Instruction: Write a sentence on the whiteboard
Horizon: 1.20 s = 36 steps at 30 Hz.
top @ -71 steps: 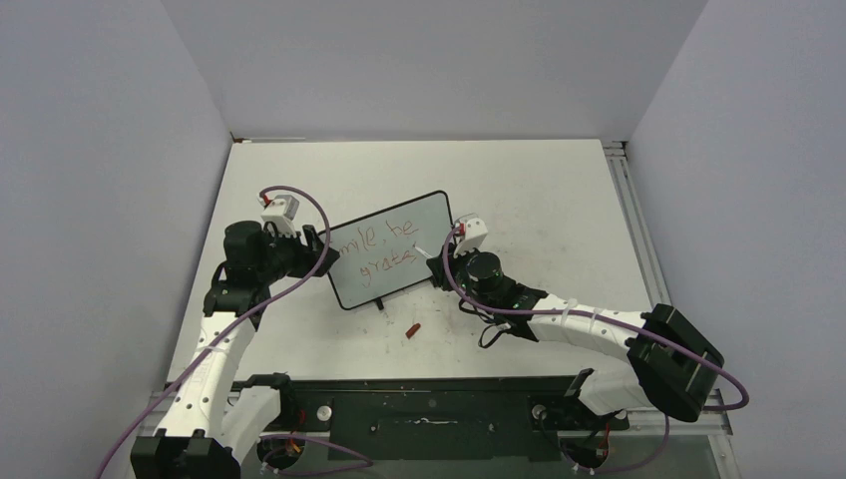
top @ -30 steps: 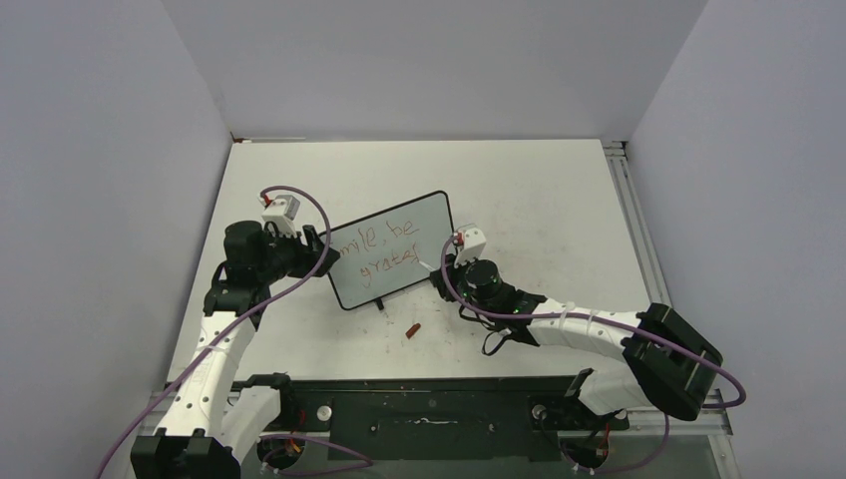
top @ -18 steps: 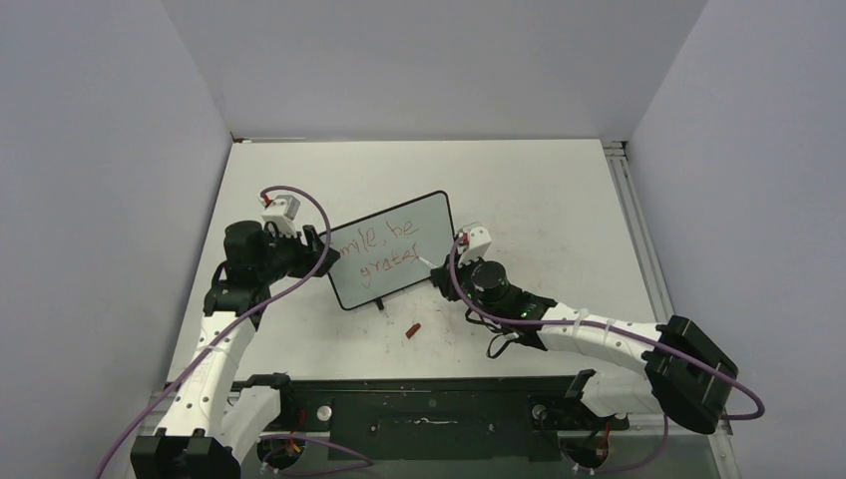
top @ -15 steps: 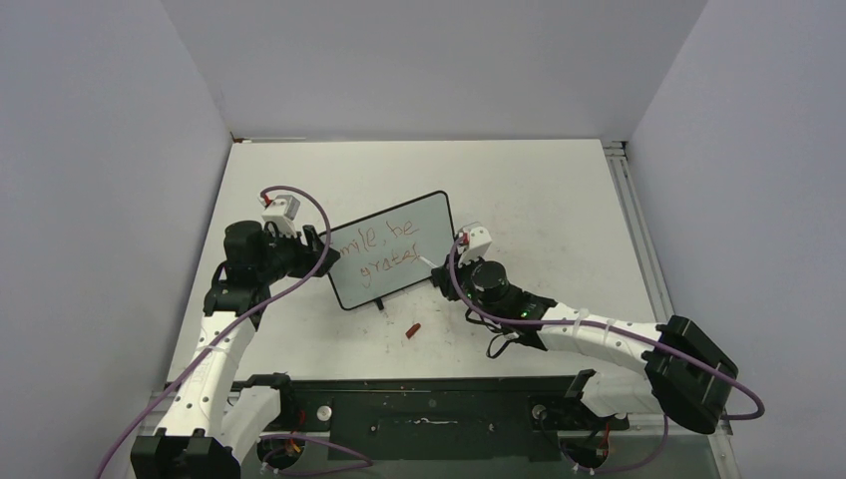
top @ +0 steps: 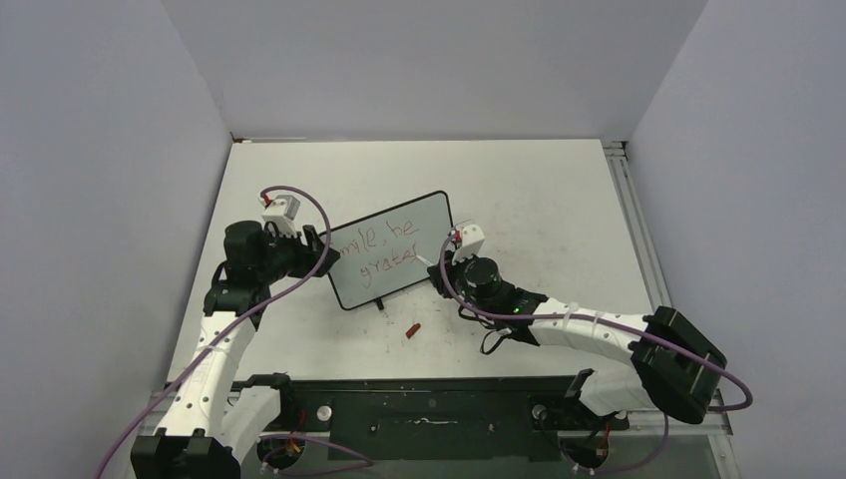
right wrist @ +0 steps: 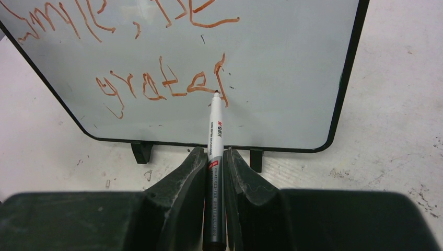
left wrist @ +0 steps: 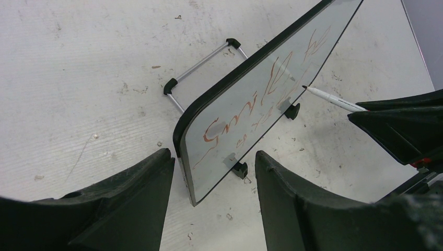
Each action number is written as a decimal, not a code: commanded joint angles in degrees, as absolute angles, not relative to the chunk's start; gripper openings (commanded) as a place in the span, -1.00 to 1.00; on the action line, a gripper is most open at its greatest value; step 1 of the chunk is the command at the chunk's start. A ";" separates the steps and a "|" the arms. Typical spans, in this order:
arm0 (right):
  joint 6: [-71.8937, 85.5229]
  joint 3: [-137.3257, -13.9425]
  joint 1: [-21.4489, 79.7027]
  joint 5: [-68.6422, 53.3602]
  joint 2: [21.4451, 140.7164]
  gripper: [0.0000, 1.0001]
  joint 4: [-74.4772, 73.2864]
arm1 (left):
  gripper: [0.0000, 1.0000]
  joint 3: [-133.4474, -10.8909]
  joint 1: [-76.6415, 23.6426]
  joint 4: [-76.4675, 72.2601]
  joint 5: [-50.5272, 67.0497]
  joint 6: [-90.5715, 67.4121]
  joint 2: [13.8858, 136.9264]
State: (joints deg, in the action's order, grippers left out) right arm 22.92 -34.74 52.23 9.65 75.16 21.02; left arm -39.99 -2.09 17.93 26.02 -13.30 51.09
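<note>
Table: scuffed white table (top: 559, 190), grey walls around.
Whiteboard: the whiteboard (top: 389, 249) stands mid-table; the sentence (right wrist: 151, 86) reads "Smile, be / grate".
Right tool: my right tool (right wrist: 215, 154) pinches the marker (right wrist: 216, 130), tip on the board.
Left tool: my left tool (left wrist: 213, 159) is spread astride the board's corner.
Risk: I judge a hard stroke could shove the unclamped board back.

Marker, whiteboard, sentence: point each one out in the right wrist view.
marker (right wrist: 214, 133): right wrist view, white barrel below the tip.
whiteboard (right wrist: 346, 78): right wrist view, black frame, right edge.
sentence (right wrist: 162, 78): right wrist view, red t in the lower line.
</note>
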 commanded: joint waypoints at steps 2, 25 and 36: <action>22.18 -37.43 52.47 9.90 76.38 -0.89 25.50 | 0.12 -41.25 -1.85 15.82 27.33 -12.83 51.12; 22.65 -37.88 52.47 9.73 78.37 -0.89 27.32 | 0.12 -41.24 -1.85 15.82 27.53 -12.83 51.24; 23.17 -37.32 52.47 13.34 77.92 -0.89 26.73 | 0.12 -41.31 -1.85 15.82 27.52 -12.83 51.15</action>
State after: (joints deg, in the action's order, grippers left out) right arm 23.03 -35.38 52.25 9.93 77.89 23.94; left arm -39.99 -2.09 17.93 26.28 -13.30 51.31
